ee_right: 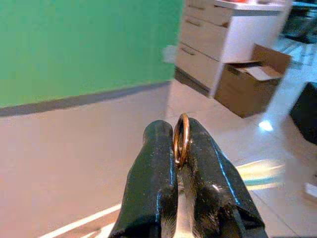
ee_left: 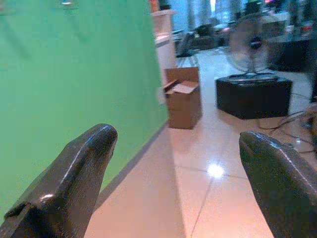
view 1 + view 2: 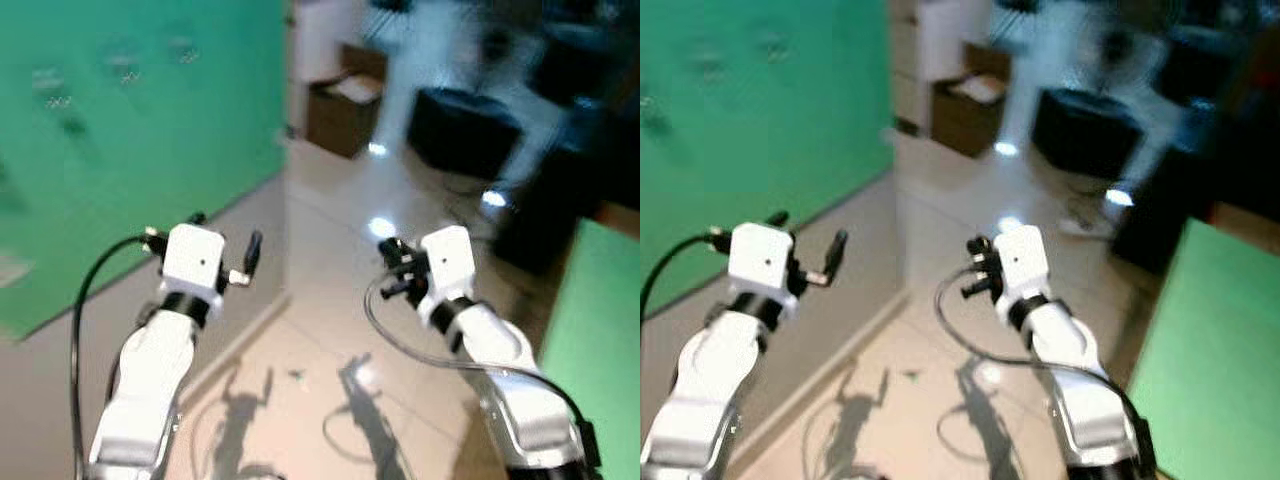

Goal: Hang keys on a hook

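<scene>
My right gripper (image 1: 181,148) has glossy black fingers pinching a coppery-gold key ring (image 1: 181,138). My left gripper (image 2: 178,163) shows dark, shiny brown-black fingers. My arms are white and silver. The wall (image 3: 120,140) is flat green above a grey band; the floor (image 3: 330,300) is pale glossy cream. A cardboard box (image 2: 184,101) is brown, a cabinet (image 1: 223,34) white.

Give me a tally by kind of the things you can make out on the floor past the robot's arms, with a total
Cardboard box: 1
Standing fan: 1
Black block under the fan: 1
White drawer unit: 1
Total: 4
</scene>
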Controlling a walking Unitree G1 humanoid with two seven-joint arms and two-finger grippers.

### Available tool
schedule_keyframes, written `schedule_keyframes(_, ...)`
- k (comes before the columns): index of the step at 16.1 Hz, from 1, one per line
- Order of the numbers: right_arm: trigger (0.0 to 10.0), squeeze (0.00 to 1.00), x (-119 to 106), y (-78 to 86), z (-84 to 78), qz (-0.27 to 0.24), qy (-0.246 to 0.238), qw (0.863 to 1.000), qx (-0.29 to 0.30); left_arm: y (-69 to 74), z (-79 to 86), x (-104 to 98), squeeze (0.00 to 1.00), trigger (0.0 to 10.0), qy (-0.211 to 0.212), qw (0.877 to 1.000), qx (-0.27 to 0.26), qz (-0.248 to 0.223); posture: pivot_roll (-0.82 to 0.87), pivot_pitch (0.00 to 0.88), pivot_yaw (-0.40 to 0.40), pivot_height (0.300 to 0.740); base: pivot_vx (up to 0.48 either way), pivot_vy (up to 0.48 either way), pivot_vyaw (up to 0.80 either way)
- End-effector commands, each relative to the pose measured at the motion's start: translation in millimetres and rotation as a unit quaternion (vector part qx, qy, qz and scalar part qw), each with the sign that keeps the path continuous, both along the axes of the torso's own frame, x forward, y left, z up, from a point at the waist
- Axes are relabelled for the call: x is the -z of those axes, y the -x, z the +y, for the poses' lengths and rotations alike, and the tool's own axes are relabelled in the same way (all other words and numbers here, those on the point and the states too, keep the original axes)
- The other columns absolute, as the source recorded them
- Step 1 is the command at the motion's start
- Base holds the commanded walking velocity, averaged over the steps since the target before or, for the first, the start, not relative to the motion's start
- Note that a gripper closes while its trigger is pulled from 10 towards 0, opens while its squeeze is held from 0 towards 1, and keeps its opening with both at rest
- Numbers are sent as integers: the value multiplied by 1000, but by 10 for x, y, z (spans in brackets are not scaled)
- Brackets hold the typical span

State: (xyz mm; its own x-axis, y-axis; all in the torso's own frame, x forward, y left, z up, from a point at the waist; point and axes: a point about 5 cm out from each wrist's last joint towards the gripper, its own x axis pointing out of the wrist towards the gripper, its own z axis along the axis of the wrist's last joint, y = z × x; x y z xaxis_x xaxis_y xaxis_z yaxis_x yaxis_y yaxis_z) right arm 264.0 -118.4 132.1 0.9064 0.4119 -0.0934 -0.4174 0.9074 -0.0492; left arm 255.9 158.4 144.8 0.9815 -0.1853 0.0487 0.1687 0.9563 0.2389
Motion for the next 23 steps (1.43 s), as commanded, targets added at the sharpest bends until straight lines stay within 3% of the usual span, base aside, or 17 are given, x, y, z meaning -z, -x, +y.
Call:
schedule_keyframes(1, 10000, 0, -8, 9, -59, -3, 0, 1000, 10, -12, -66, 2, 0, 10000, -1, 1000, 14, 2, -7, 0, -16, 718, 0, 0, 800)
schedule_keyframes(6, 10000, 0, 5, 2, -34, -3, 9, 1000, 2, -38, -65, -1, 0, 10000, -14, 1000, 8, 0, -2, 0, -16, 718, 0, -50, 800)
schedule_keyframes(14, 10000, 0, -40, -44, -25, -14, 12, 1000, 4, -49, -31, -15, 0, 10000, -13, 1000, -8, -3, 7, 0, -26, 718, 0, -480, 800)
schedule_keyframes(19, 10000, 0, -26, -78, -122, -12, 7, 999, 48, -75, -6, -33, 0, 10000, -4, 1000, -13, 1, 1, 0, -18, 718, 0, 0, 800)
schedule_keyframes(23, 10000, 0, -12, -72, -213, -5, -5, 997, 80, -89, -56, -48, 0, 10000, 9, 1000, 15, 2, -8, 0, -9, 718, 68, 0, 0)
